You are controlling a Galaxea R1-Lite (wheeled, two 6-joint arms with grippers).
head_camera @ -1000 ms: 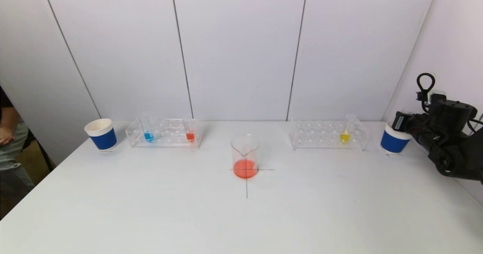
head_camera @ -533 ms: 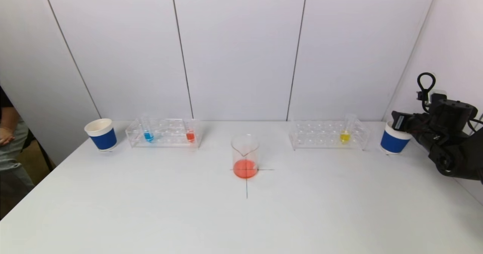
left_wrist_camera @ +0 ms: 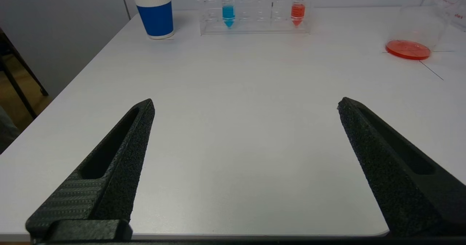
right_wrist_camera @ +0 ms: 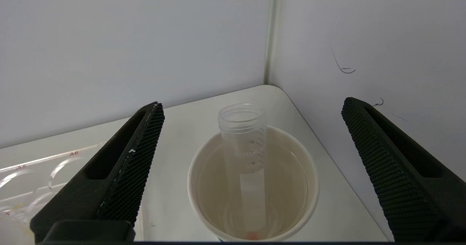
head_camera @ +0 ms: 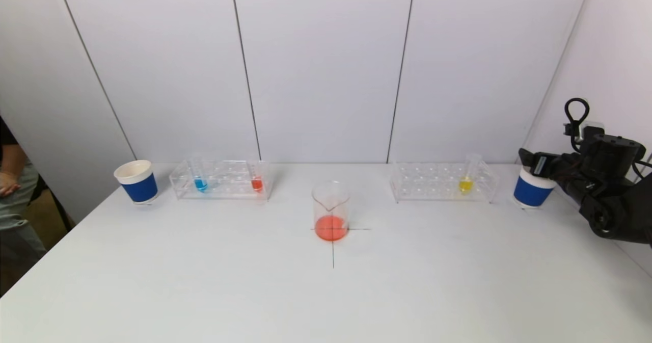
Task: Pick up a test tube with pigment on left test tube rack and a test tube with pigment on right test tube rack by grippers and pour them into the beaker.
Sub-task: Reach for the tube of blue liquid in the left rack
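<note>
- Right end effector (right_wrist_camera: 251, 110) hangs spread wide above the right blue paper cup (head_camera: 531, 191), where an emptied test tube (right_wrist_camera: 244, 154) stands released.
- Left end effector (left_wrist_camera: 244, 106) is spread, grasping nothing, low over the desk (head_camera: 326, 292).
- Beaker (head_camera: 331, 211) holds orange pigment at the desk's center.
- Best practice here: lift straight up so neither finger clips the tube's rim.

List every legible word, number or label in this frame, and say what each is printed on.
"A6": red label on the clear plastic right test tube rack.
"5": red mark, same rack, by the edge of the right wrist view.
Embossed lettering and graduation figures on the empty clear test tube standing in the white-rimmed paper cup: too faint to read.
Red print on the glass beaker: too blurred.
</note>
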